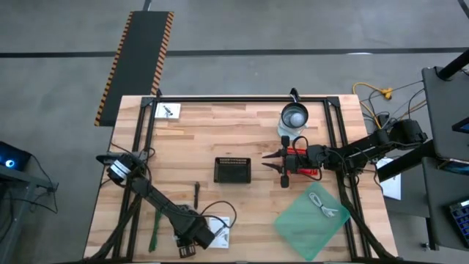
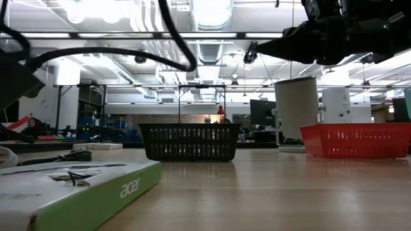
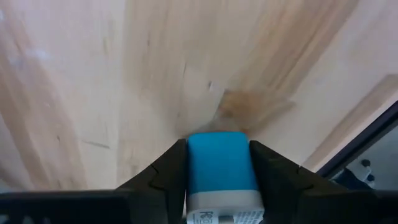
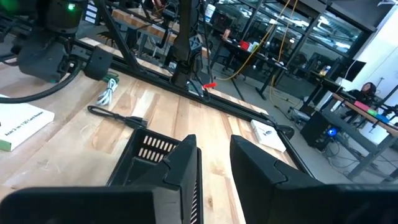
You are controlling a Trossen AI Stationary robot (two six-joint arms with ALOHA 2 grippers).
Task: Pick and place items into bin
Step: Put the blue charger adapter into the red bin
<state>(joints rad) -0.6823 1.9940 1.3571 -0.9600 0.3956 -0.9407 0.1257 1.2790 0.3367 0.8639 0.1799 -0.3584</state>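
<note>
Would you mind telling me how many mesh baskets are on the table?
2: a black basket at the table's centre, and a red basket to its right, beneath the right arm. None looks hidden.

Bright overhead glare, blurred near foreground

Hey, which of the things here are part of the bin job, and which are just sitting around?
Job:
- black bin
- blue eraser in left pincer
- green strip tool
- black cable
- white cable
- right pincer

Lying about:
- red basket
- metal cup
- Acer box

Grey concrete floor (image 1: 293,29), hazard-striped mat (image 1: 135,62), bright ceiling lights (image 2: 212,9), workbenches beyond.
</note>
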